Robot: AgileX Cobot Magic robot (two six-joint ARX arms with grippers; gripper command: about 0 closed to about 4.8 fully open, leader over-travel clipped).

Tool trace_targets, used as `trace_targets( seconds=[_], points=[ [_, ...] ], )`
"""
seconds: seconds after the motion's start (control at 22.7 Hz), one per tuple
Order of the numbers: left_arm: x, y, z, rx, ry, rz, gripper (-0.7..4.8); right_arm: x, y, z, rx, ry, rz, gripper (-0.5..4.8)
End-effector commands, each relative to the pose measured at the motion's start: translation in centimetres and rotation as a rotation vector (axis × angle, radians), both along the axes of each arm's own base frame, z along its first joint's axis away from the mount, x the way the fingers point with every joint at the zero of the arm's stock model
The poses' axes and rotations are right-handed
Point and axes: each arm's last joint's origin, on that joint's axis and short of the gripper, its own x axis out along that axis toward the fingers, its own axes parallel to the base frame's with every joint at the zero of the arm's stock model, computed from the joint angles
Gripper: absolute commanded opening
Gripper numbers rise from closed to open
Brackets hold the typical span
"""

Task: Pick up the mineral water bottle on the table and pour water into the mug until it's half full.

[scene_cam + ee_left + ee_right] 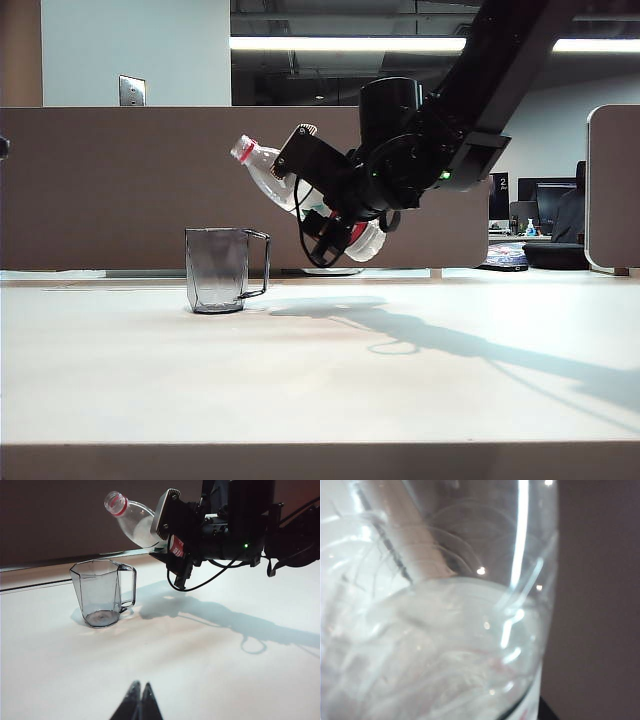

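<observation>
Exterior view: right claw (325, 215) gripping tilted bottle (262, 170)

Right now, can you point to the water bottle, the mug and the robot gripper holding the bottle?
mineral water bottle (132, 522), left wrist view, on its clear shoulder below the red neck ring.
mug (215, 268), exterior view, on its smoky-grey body.
right gripper (318, 200), exterior view, where it is clamped on the bottle's middle.

Right arm (500, 60): matte black throughout, angular link ending in a rounded cylindrical wrist housing. A small green indicator light shows on the housing. Right gripper (172, 540) carries a flat black finger with pale grey edging; a thin black cable loops beneath it. Left gripper (139, 702): two slim black fingertips, lower centre.
</observation>
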Motion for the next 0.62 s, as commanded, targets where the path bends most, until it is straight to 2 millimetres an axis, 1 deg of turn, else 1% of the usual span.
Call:
trace_targets(
  seconds=[0.04, 0.26, 0.48, 0.62],
  points=[
    [0.0, 0.0, 0.2, -0.006, -0.012, -0.004, -0.05, 0.3, -0.2, 1.6, -0.023, -0.094, 0.023, 3.14],
    [0.0, 0.0, 0.2, -0.006, -0.012, -0.004, -0.05, 0.5, -0.1, 1.3, -0.093, -0.119, 0.034, 3.14],
    [0.0, 0.0, 0.2, -0.006, -0.012, -0.004, -0.05, 1.8, 0.5, 0.8, -0.131, -0.129, 0.014, 3.14],
    [0.0, 0.0, 0.2, -0.006, -0.012, -0.004, -0.05, 2.4, 0.8, 1.1, -0.141, -0.121, 0.008, 3.14]
  ],
)
